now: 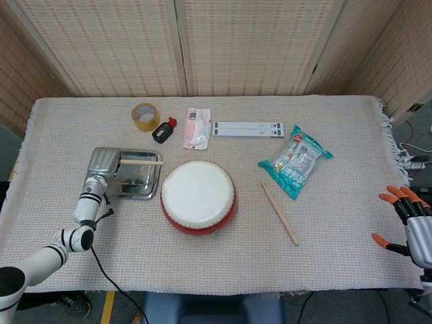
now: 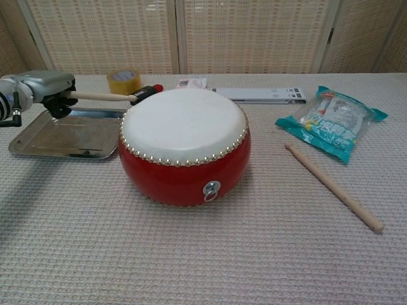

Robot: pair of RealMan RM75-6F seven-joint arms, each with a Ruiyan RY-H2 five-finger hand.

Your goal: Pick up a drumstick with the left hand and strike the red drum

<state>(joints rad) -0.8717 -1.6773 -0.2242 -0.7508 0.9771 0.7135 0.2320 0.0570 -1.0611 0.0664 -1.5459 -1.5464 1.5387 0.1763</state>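
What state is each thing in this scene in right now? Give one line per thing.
Left hand: holds a drumstick over the tray.
Held drumstick: roughly level, tip short of the drum.
Red drum: upright, nothing touching its skin.
Spare drumstick: lying flat on the cloth.
Tray: flat, beside the drum.
Tape roll: lying flat.
Snack bag: sealed, lying flat.
Right hand: fingers apart, holding nothing.

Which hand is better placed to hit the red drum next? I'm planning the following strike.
Left. The left hand holds a drumstick beside the red drum, over the tray. The right hand holds nothing at the table's right edge.
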